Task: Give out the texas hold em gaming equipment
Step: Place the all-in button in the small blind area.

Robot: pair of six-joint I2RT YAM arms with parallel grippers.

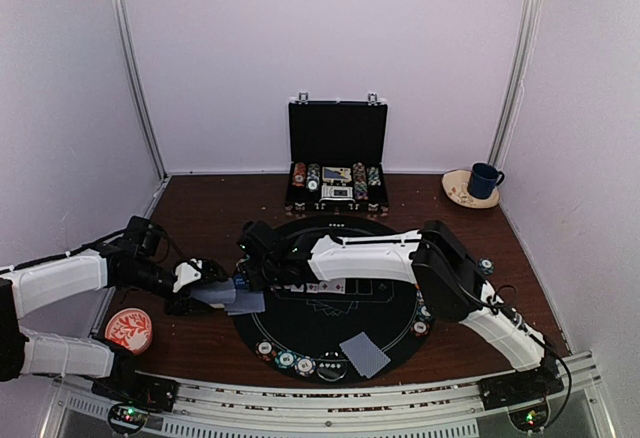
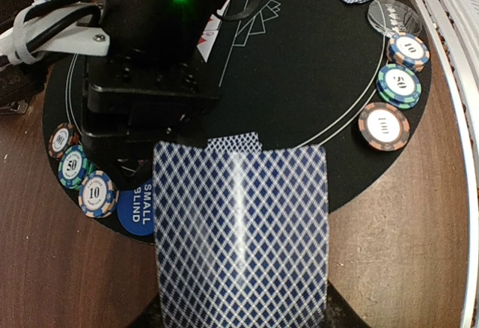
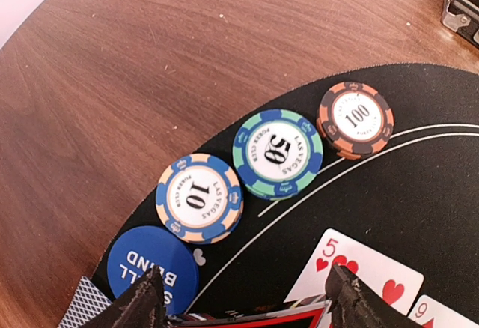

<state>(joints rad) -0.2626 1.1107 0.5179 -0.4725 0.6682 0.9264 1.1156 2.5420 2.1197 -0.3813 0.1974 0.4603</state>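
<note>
Left gripper: your left gripper (image 1: 222, 291) was clamped on a deck of playing cards (image 2: 239, 238), patterned back up, sticking out over the left rim of the mat (image 3: 419, 193).
Right gripper: your right gripper (image 3: 245, 296) stood open, low over the same rim. I couldn't tell what the red-edged bit between its fingers was.
Deck vs right gripper: the held deck's corner sat just beside one finger.
Under right gripper: the SMALL BLIND button (image 3: 152, 268) lay by that finger, and the five of hearts (image 3: 359, 272) lay face up by the other.
Beyond: the 10 chip (image 3: 199, 197), 50 chip (image 3: 277, 153) and 100 chip (image 3: 356, 118) ran in an arc along the rim.
Near edge: a face-down card (image 1: 364, 354) lay beside more chips (image 1: 285, 358).
Far side: the briefcase (image 1: 337, 158) stood open.
</note>
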